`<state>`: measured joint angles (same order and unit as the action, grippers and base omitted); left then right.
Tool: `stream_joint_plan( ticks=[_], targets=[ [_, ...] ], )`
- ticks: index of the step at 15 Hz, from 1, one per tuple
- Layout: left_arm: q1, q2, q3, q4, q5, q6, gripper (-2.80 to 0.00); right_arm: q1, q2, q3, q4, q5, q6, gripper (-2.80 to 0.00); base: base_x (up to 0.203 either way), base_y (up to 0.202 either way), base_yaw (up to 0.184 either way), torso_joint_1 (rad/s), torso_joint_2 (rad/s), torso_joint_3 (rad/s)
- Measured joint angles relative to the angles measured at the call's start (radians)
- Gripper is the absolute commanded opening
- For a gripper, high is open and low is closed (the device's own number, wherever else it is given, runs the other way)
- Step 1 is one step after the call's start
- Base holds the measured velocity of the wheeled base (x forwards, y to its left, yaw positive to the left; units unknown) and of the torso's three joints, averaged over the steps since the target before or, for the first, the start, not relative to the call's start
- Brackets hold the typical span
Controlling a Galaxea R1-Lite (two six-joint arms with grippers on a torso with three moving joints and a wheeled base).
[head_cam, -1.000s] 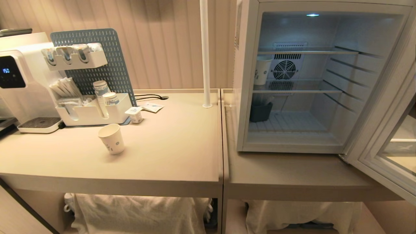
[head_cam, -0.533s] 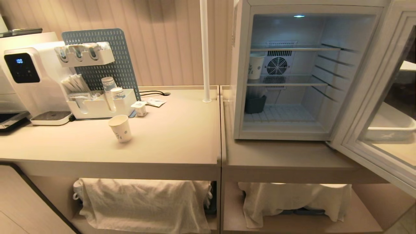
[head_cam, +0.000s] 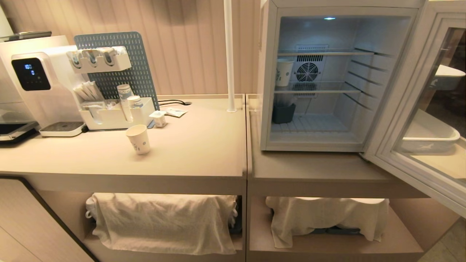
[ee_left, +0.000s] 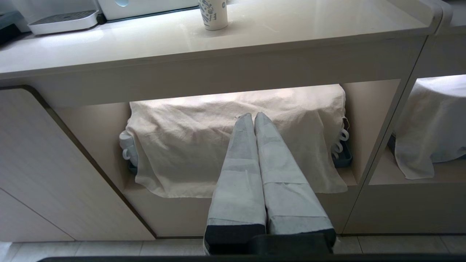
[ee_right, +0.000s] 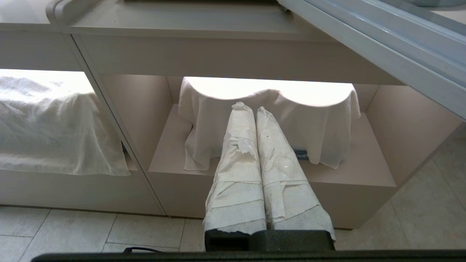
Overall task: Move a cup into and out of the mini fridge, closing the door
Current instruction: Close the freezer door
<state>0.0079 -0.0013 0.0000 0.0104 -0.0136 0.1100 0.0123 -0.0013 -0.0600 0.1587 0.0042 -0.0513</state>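
A: Where's the cup (head_cam: 138, 139)?

B: Upright on the left table (head_cam: 204, 153), out in the open, a little in front of the white organiser (head_cam: 109, 118) and the creamer tub (head_cam: 158, 118). It also shows at the edge of the left wrist view (ee_left: 213, 14).

A: And the fridge (head_cam: 267, 80)?

B: On the right table (head_cam: 309, 171), lit inside, with the door (head_cam: 404, 109) swung wide out to the right. A second cup (head_cam: 283, 72) stands on the middle clear shelf at the left wall, beside the rear fan (head_cam: 307, 71). A dark container (head_cam: 283, 113) sits on the floor of the fridge below it.

A: The end effectors?

B: Neither appears in the head view. The left end effector (ee_left: 253, 116) hangs low before the left table, its taped fingers pressed together and holding nothing, aimed at the cloth (ee_left: 204, 145) draped on the lower shelf. The right end effector (ee_right: 251, 108) is the same before the right table: fingers together, empty, facing the other cloth (ee_right: 320, 123), with the door's bottom edge overhead.

A: Anything else up there?

B: A water dispenser (head_cam: 32, 87) at far left, a blue pegboard (head_cam: 120, 72) behind the organiser, and a white pole (head_cam: 229, 54) at the table's back edge, left of the fridge.
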Motion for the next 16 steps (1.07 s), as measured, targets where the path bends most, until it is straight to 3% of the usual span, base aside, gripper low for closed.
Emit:
stream_joint_plan(
  ticks=[5,16],
  targets=[
    [-0.002,0.0,0.0,-0.001,0.0,0.001,-2.8,-0.002,0.0,0.0,-0.001,0.001,-0.004,-2.8,-0.002,-0.035,-0.002,0.002,0.0,0.0],
    [0.0,0.0,0.0,0.0,-0.003,-0.002,-2.8,0.0,0.0,0.0,0.0,0.001,-0.001,-2.8,0.0,-0.193,0.0,0.003,0.0,0.002]
  ],
)
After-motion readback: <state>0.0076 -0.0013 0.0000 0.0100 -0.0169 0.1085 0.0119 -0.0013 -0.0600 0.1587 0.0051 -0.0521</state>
